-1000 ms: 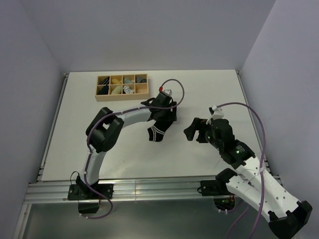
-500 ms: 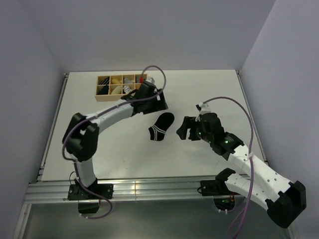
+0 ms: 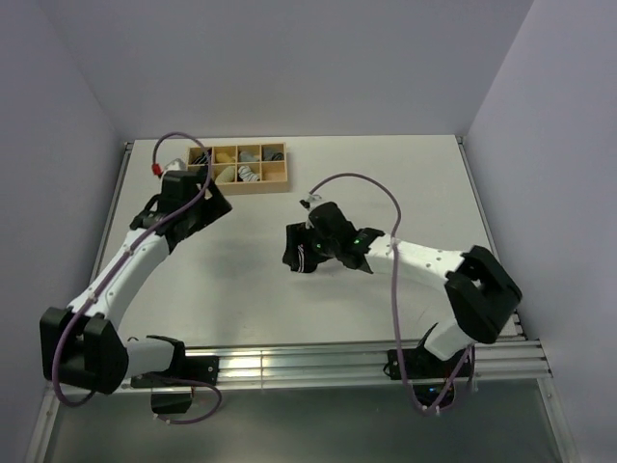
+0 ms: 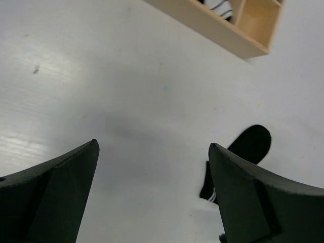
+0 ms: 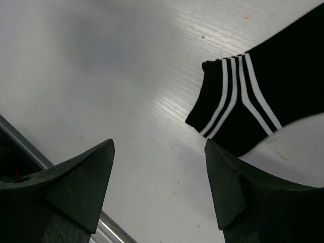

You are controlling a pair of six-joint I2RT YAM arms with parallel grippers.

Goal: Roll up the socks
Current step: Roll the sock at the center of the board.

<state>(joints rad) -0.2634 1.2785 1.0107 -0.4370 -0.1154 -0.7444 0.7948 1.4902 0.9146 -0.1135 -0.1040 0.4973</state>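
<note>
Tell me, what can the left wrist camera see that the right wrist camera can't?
Only the left wrist: the wooden box, a striped sock inside. Only the right wrist: the table's edge. Both: the black sock lying on the white table, plus each one's own open claw, left claw and right claw.

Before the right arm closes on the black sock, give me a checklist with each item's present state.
1. Right gripper open: ok, jaws wide apart with nothing between them.
2. Black sock between its jaws: not ok, it lies ahead and mostly to one side.
3. Sock flat on the table: ok.
4. Left gripper clear of the sock: ok, open, off near the wooden box.
5. Striped sock out for pairing: not ok, it sits in a box compartment.
</note>
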